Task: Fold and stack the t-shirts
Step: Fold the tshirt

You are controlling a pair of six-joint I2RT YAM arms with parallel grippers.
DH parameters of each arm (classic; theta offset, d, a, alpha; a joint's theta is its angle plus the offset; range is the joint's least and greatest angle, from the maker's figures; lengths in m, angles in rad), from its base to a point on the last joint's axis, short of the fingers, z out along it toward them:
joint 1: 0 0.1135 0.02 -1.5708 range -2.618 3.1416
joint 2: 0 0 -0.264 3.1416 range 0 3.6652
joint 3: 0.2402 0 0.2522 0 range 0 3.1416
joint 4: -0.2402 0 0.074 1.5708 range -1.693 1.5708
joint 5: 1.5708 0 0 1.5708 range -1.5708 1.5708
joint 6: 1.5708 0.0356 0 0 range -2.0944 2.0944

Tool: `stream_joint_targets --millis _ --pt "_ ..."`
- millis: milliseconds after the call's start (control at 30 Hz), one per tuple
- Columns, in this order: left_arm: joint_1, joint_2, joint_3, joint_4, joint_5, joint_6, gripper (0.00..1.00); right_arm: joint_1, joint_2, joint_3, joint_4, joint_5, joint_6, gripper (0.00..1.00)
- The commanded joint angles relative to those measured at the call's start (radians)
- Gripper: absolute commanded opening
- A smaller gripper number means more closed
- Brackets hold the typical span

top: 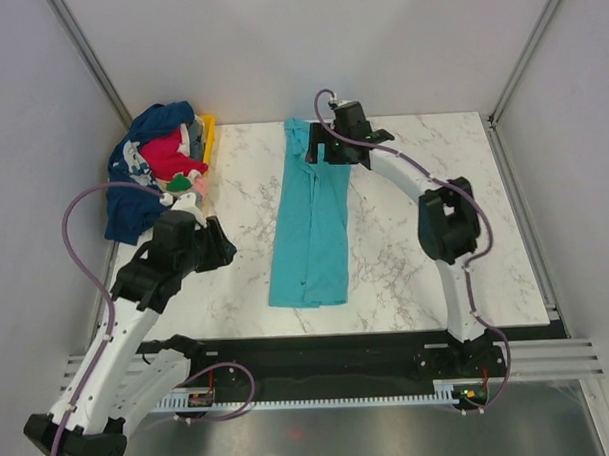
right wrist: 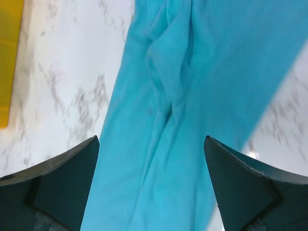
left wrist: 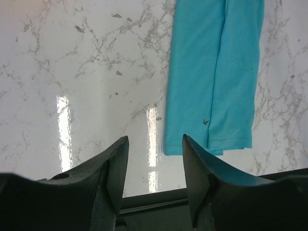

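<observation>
Black fingers of the left gripper [left wrist: 154,143] fill the bottom of the left wrist view. They stand moderately apart with nothing between them, only white marble-patterned tabletop [left wrist: 86,72], a corner of the turquoise cloth and the dark table edge showing in the gap. This gripper hovers above the near left part of the tabletop, and the near left corner of the plain turquoise cloth t-shirt [left wrist: 211,72] lies just beside it to the right, not touching it.

The right gripper [right wrist: 151,140] is spread wide and holds nothing. It sits over the far end of the turquoise t-shirt [right wrist: 192,72], with one finger to each side of the wrinkled cloth. That view is blurred, but the fingertips do not touch the fabric.

From above, the turquoise t-shirt [top: 310,228] lies flat in the middle of the tabletop [top: 238,180], folded lengthwise into a long narrow strip that runs from the far edge toward the near edge. Its hem end is closest to the arm bases.

At the far left corner is a loose heap of shirts: a navy cloth t-shirt with white print [top: 133,199] draped over the left edge, a red cloth t-shirt [top: 167,153] on top, and some greyish cloth between them. The rim of a yellow plastic tray [top: 210,131] shows at the heap's right side.
</observation>
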Motion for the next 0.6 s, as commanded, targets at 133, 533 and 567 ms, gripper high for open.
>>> stream_joint_targets --millis 133,533,567 --pt "-0.082 0.095 -0.102 0.146 0.035 -0.144 0.55 0.085 -0.685 -0.821 0.142 0.162 0.084 0.98" --pt "-0.109 0.146 -0.42 0.577 0.142 -0.206 0.57 0.252 -1.064 -1.558 0.446 0.016 0.35 0.72" --pt "-0.109 0.153 -0.428 0.586 0.147 -0.206 0.57 0.259 -1.061 -1.562 0.446 0.027 0.353 0.71"
